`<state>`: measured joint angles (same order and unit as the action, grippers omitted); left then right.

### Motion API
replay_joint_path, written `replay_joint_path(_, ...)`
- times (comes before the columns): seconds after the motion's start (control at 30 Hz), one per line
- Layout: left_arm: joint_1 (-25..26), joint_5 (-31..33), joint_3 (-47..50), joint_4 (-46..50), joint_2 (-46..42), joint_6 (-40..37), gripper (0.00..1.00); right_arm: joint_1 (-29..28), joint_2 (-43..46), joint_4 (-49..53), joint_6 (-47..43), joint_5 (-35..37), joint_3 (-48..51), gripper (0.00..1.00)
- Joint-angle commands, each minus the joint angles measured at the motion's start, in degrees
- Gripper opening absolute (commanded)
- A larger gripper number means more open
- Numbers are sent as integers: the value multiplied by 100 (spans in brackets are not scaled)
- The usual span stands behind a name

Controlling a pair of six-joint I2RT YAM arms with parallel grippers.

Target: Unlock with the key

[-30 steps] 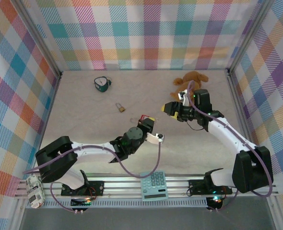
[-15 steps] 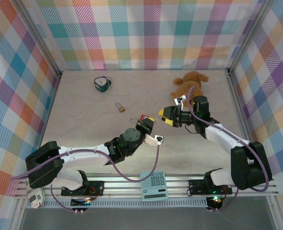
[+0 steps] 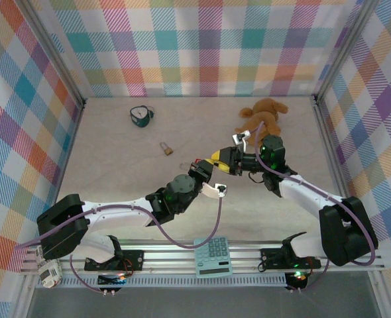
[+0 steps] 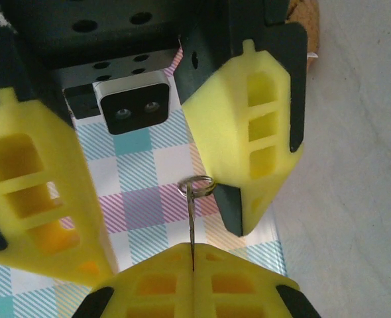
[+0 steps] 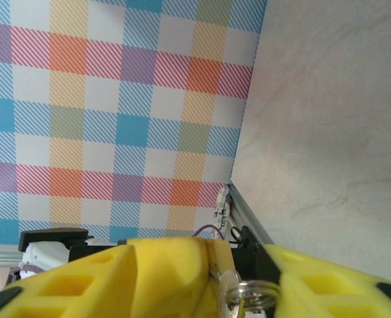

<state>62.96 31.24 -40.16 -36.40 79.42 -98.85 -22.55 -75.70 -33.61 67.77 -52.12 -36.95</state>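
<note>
Nearest the camera in the overhead view, a calculator (image 3: pixel 213 256) lies on the rail at the table's near edge, between the two arm bases. The left arm reaches from the near left corner toward the centre of the table (image 3: pixel 116 165). There the left gripper (image 3: pixel 201 171) meets the right gripper (image 3: pixel 218 158), which comes in from the right.

In the left wrist view, the left gripper (image 4: pixel 192 275) has its yellow pads pressed together on the key (image 4: pixel 191 228). The thin blade is seen edge-on and stands upright out of the seam. A split ring (image 4: pixel 197 185) tops the key. The right gripper (image 4: pixel 166 238) faces it with jaws part-open, one finger on each side of the ring. The nearer finger (image 4: pixel 262 132) is just beside the ring; whether it touches cannot be told.

In the right wrist view, the ring (image 5: pixel 252 291) sits between the right gripper's (image 5: pixel 248 285) spread pads.

Farther back, a brass padlock (image 3: pixel 166 148) lies well apart from both grippers. A small teal object (image 3: pixel 140 116) and a brown teddy bear (image 3: pixel 265 112) rest near the checked rear wall (image 3: pixel 195 46).
</note>
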Motion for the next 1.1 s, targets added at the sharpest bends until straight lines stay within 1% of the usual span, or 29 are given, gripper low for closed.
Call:
replay_joint_path(0.0, -64, 119, 165, -243, -129, -21, 0, -69, 82, 26, 61, 39, -49, 46)
replay_joint_path(0.17, -99, 154, 305, -348, -241, 48, 0, -75, 143, 390, -90, 136, -177, 38)
replay_joint_path(0.37, -126, 111, 325, -447, -153, 67, 0, -75, 172, 560, -195, 354, -327, 33)
replay_joint_path(0.5, -126, 87, 336, -451, -161, 76, 0, -75, 158, 1167, -544, 591, -524, 30)
replay_joint_path(0.73, -117, 118, 348, -397, -191, 85, 0, -75, 20, 1300, -623, 646, -650, 22)
replay_joint_path(0.97, -126, 130, 331, -383, -196, 76, 0, -74, 139, 1515, -778, 691, -627, 18)
replay_joint_path(1.07, -143, 123, 325, -399, -180, 94, 0, -75, 194, 1556, -817, 695, -603, 15)
